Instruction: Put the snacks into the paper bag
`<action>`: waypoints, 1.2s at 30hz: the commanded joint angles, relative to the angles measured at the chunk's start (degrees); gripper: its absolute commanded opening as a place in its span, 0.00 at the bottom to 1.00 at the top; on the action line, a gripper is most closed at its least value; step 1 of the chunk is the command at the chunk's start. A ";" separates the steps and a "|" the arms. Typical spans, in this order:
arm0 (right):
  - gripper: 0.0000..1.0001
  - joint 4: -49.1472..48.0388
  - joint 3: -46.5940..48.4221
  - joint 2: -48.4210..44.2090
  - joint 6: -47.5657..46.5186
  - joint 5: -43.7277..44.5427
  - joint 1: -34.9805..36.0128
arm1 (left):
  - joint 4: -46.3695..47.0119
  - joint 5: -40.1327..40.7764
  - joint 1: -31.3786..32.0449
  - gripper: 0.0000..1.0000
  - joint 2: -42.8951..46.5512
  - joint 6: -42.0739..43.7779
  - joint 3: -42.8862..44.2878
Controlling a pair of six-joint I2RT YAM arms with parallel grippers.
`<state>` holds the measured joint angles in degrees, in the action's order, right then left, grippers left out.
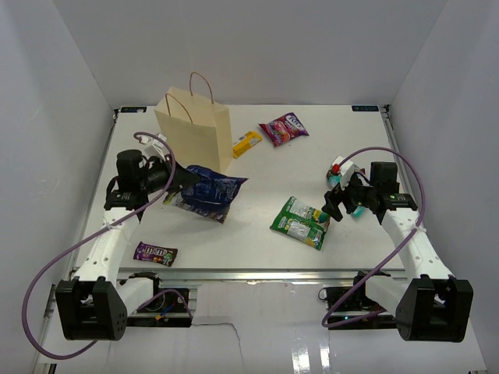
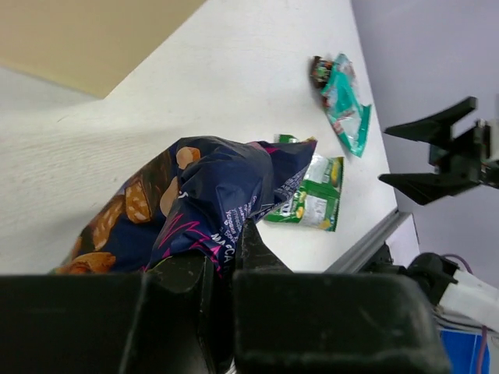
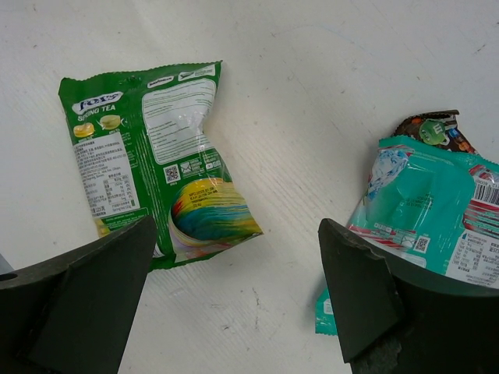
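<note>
From above, the stiff cream paper bag stands upright; what is inside it cannot be seen. Just beside it, the left gripper pinches a crinkled, glossy dark blue chip bag.

In the left wrist view, the foil bunches at the clamped fingers.

In the right wrist view, well apart from the paper bag, the right gripper is spread wide over a flat green packet and a creased teal packet.

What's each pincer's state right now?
Left pincer: shut on the dark blue chip bag.
Right pincer: open, empty, over the gap between the green packet and the teal packet.
</note>
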<state>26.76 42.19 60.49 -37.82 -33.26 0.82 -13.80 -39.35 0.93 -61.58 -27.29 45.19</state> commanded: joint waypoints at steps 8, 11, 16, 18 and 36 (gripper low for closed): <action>0.90 -2.33 1.75 -0.02 0.82 0.12 -0.12 | 15.45 -16.72 0.04 0.00 1.64 -5.92 10.35; 0.90 -2.51 1.75 -0.02 1.00 0.12 -0.12 | 17.14 -18.21 0.04 0.00 0.59 -7.43 15.00; 0.90 -3.03 1.75 0.07 1.26 0.12 -0.12 | 19.51 -19.53 0.13 0.00 -4.15 -9.36 24.75; 0.90 -3.21 1.75 0.07 1.52 0.12 -0.12 | 20.74 -19.45 0.13 0.00 -7.48 -11.11 30.38; 0.90 -4.26 0.87 -0.02 2.49 -0.05 -0.20 | 22.16 -12.16 0.83 0.00 -35.00 -14.82 74.07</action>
<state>24.45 42.19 60.49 -36.03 -32.97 0.80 3.07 -55.51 1.45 -97.36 -41.85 113.06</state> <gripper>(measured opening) 0.900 0.155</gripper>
